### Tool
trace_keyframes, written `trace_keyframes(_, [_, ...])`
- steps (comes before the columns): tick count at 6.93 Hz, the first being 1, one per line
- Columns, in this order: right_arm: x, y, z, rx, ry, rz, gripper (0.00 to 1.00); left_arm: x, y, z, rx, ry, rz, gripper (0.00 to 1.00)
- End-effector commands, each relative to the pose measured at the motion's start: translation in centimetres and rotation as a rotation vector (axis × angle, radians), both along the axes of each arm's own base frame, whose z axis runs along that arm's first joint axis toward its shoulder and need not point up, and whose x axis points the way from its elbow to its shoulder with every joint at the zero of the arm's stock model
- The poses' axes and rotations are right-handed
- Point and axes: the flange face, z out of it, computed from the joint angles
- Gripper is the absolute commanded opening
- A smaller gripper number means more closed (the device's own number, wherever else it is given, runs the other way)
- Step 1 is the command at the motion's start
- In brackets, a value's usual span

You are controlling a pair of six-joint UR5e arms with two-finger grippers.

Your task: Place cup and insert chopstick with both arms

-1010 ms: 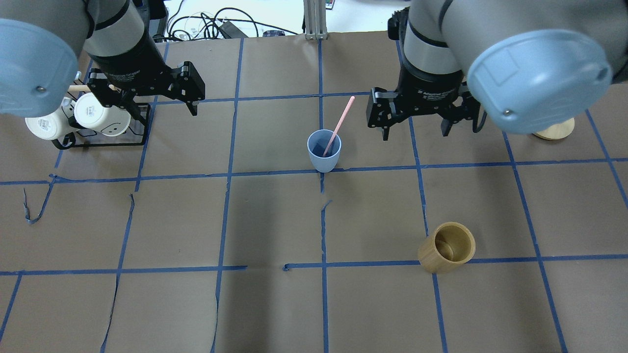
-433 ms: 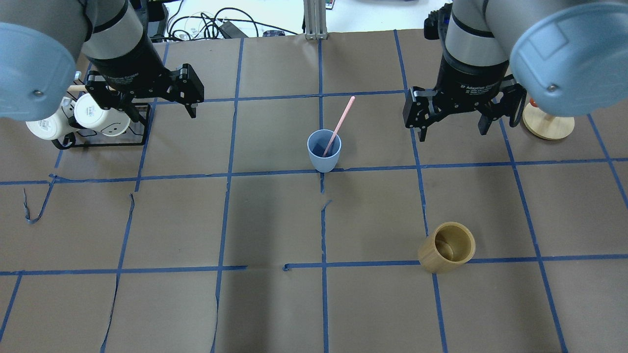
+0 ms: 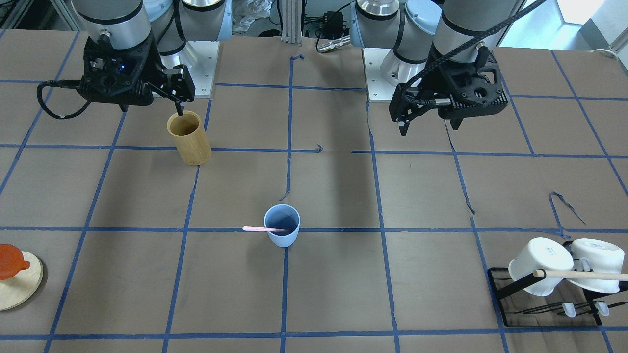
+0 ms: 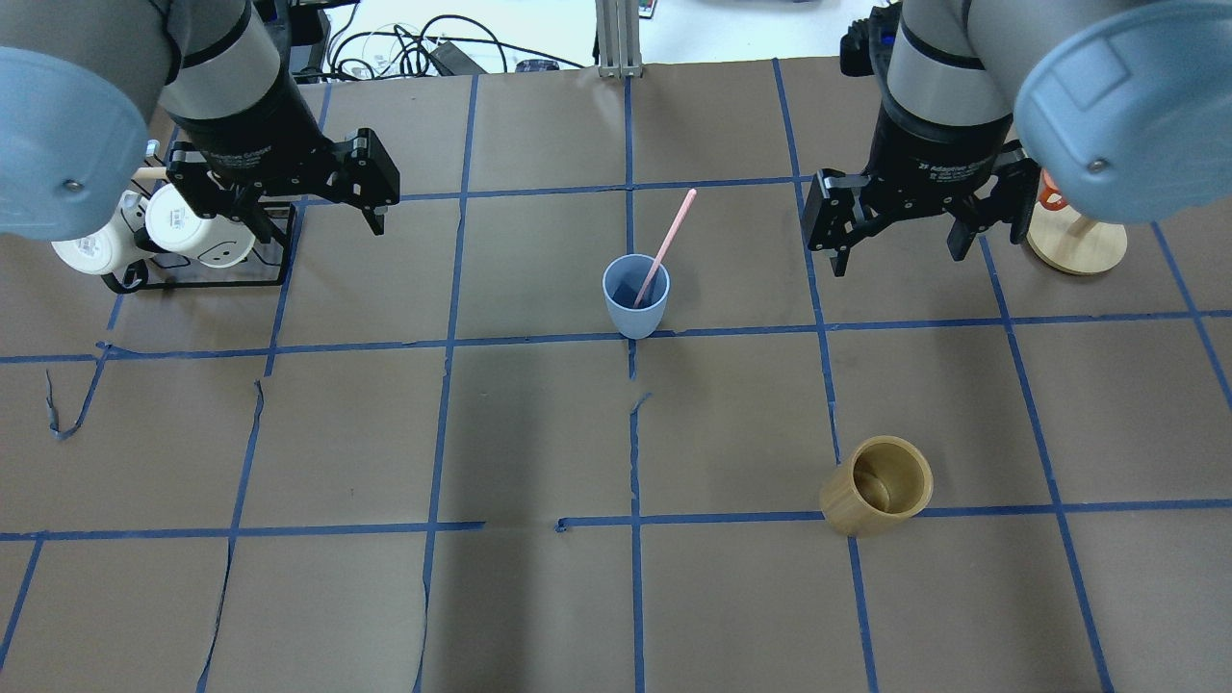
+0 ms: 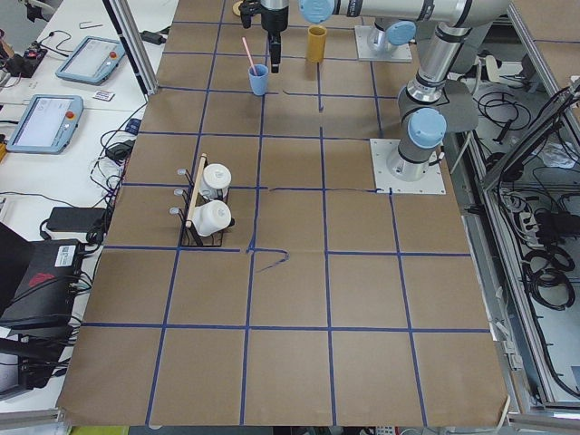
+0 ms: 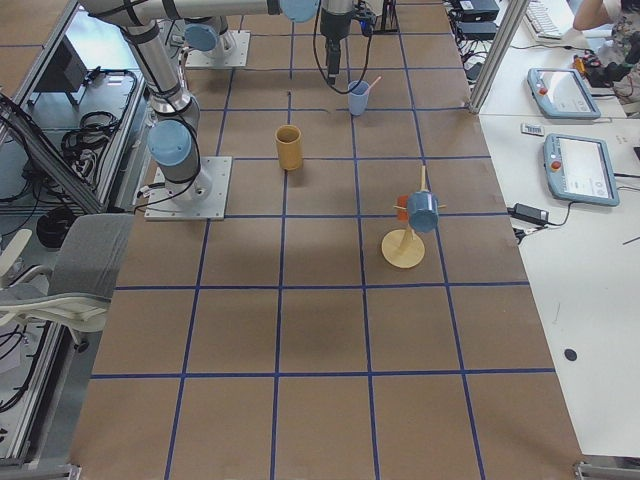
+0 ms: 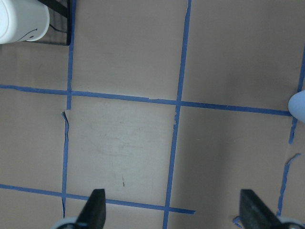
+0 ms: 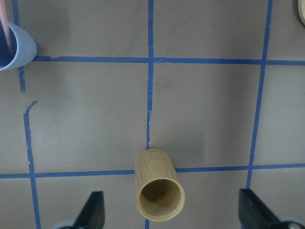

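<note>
The pale-blue cup [image 4: 635, 300] stands upright near the table's middle, also in the front view [image 3: 282, 226]. The pink chopstick [image 4: 671, 236] stands in it and leans over the rim [image 3: 257, 228]. My left gripper [image 4: 320, 221] is open and empty, hovering left of the cup beside the mug rack. My right gripper [image 4: 900, 260] is open and empty, hovering right of the cup. The right wrist view shows the cup's edge [image 8: 16, 50] at the top left. The left wrist view shows a sliver of the cup [image 7: 298, 106] at the right edge.
A tan bamboo cylinder [image 4: 878, 498] stands near the front right, below my right gripper in the wrist view [image 8: 158, 191]. A black rack with white mugs [image 4: 183, 231] and a wooden rod [image 3: 584, 275] sits at the left. A round wooden stand [image 4: 1083, 248] sits at the right.
My right gripper has moved to the right, away from the cup. The left gripper has barely shifted. Cup and chopstick have not moved.
</note>
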Motion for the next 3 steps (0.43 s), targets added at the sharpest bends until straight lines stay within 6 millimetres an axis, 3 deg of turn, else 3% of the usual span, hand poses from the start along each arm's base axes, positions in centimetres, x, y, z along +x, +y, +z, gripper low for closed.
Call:
trace_keyframes(1, [-0.31,0.12,0.2,-0.001,-0.001,-0.016,1.0,0.04,0.04,0.07,0.002,0.004,0.001,1.0])
trace_keyframes(3, [0.59,0.21,0.36,-0.006,-0.089,-0.057,1.0,-0.01,0.14,0.05,0.003,0.001,0.0,1.0])
